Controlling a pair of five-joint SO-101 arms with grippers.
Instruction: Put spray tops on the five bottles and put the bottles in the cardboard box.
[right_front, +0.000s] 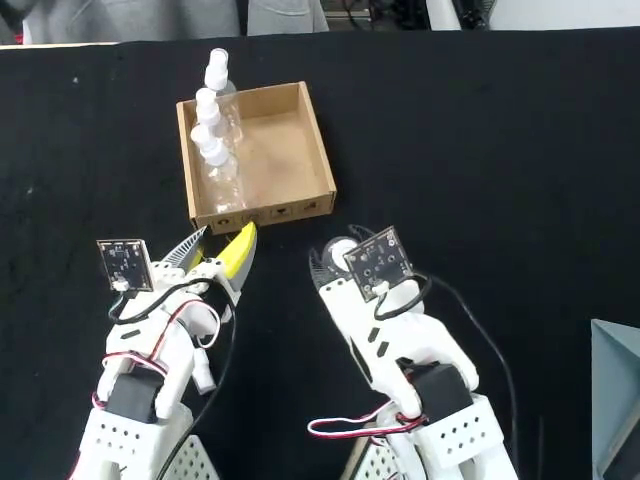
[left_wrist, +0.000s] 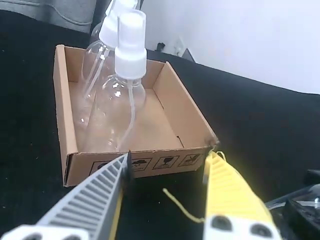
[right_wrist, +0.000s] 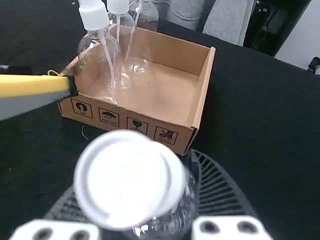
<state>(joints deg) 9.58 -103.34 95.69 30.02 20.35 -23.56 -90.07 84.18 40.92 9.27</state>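
Observation:
The cardboard box (right_front: 300, 150) sits toward the back of the black table, left of centre. Three clear bottles with white spray tops (right_front: 215, 150) stand upright along its left wall, also seen in the left wrist view (left_wrist: 117, 105) and the right wrist view (right_wrist: 100, 60). My left gripper (right_front: 218, 248) hovers open just in front of the box's front wall (left_wrist: 150, 162), its grey and yellow fingers (left_wrist: 227, 192) spread with nothing between them. My right gripper (right_front: 335, 260) is shut on a clear bottle with a white top (right_wrist: 127, 177), held upright just short of the box's front right corner.
A grey-blue object (right_front: 615, 390) stands at the table's right front edge. A thin yellow thread (left_wrist: 180, 205) lies on the cloth below the left gripper. The box's right half (right_wrist: 170, 95) is bare cardboard. Black table stretches to the right of the box.

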